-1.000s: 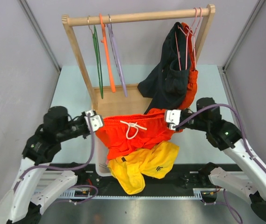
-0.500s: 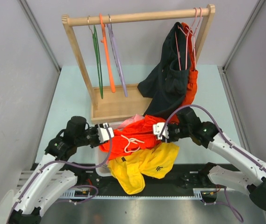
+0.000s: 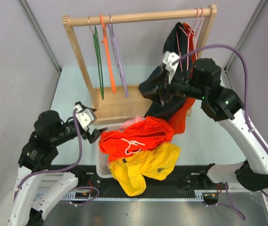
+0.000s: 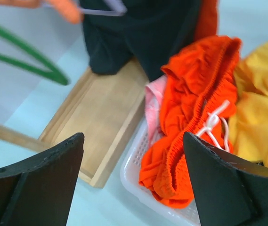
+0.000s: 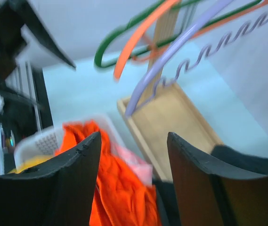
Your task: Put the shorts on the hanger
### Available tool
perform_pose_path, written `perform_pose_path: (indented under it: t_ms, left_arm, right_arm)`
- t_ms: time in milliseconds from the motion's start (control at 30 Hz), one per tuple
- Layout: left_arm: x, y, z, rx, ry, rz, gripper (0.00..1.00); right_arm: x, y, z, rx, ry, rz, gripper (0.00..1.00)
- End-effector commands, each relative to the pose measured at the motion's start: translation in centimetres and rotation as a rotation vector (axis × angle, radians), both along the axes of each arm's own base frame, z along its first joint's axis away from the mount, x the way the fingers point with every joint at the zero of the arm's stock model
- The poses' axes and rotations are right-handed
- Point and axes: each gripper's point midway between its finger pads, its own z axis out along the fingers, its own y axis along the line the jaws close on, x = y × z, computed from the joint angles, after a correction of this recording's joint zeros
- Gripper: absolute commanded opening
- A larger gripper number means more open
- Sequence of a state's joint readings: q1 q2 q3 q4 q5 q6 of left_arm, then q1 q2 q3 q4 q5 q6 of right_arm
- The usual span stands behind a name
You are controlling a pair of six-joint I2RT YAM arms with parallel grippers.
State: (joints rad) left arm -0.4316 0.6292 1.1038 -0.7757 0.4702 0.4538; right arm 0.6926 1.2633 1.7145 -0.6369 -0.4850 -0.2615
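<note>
**Orange shorts in the basket, both claws free**

The bright orange fabric shorts lie crumpled on top of the white plastic basket at the near edge of the table, with the white drawstring facing up. No claw touches them. The thin orange plastic hanger hangs on the wooden rail of the rack, between a green hanger and a lilac wavy hanger. These three hang very close together.

My left gripper is just left of the basket, fingers spread, nothing between them. My right gripper is high in front of the rack, near the dark garment, also spread and empty. Its own view is blurred.

Yellow shorts hang over the front rim of the basket, under the orange ones, and a pink cloth shows behind. A red-orange garment hangs beside the dark one and comes down close to the shorts. The wooden base tray of the rack stands just behind the basket. The pale table is bare to the left of the rack and to the right of the hanging clothes.
</note>
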Motion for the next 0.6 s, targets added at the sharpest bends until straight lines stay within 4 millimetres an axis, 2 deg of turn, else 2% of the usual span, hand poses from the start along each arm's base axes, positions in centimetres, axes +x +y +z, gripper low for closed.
perform_pose_path:
  t_ms: [0,33,67,100,133,167,200,233,267,367,400,567]
  left_arm:
    - [2.2,1.7,4.3,-0.212,0.02,0.202,0.91]
    - [2.4,2.0,5.1,-0.237,0.012,0.223,0.95]
    - [2.6,2.1,5.9,-0.281,0.014,0.241,0.95]
    - [2.7,2.1,6.3,-0.302,0.018,0.249,0.97]
    - [2.9,2.6,6.9,-0.324,0.011,0.27,1.0]
    - [2.9,2.7,7.4,-0.352,0.013,0.28,1.0]
    - [2.9,2.8,7.5,-0.362,0.014,0.285,1.0]
    - [3.0,3.2,7.6,-0.37,0.011,0.306,1.0]
    - [2.9,3.4,7.7,-0.382,0.007,0.315,1.0]
    - [2.6,4.2,7.7,-0.4,-0.004,0.347,1.0]
    - [2.5,4.5,7.7,-0.405,-0.009,0.36,1.0]
    - [1.8,4.5,7.8,-0.413,-0.024,0.352,1.0]
  right_arm:
    - [1.8,2.5,7.1,0.229,0.07,-0.084,0.62]
    - [2.8,4.1,6.8,0.223,0.083,-0.087,0.62]
    - [3.4,4.6,7.6,0.251,0.093,-0.116,0.61]
    - [3.3,4.6,10.3,0.305,0.058,-0.119,0.61]
    - [4.8,6.2,9.5,0.302,0.091,-0.135,0.61]
    - [5.1,7.0,9.9,0.316,0.089,-0.167,0.61]
    - [5.0,7.0,12.4,0.368,0.056,-0.179,0.61]
    - [5.2,7.5,12.8,0.39,0.069,-0.196,0.59]
    - [6.1,8.8,12.2,0.388,0.079,-0.23,0.58]
    - [6.1,9.9,13.0,0.418,0.05,-0.262,0.55]
    - [5.2,10.8,12.9,0.413,0.051,-0.237,0.55]
    - [6.0,11.6,11.7,0.389,0.041,-0.323,0.51]
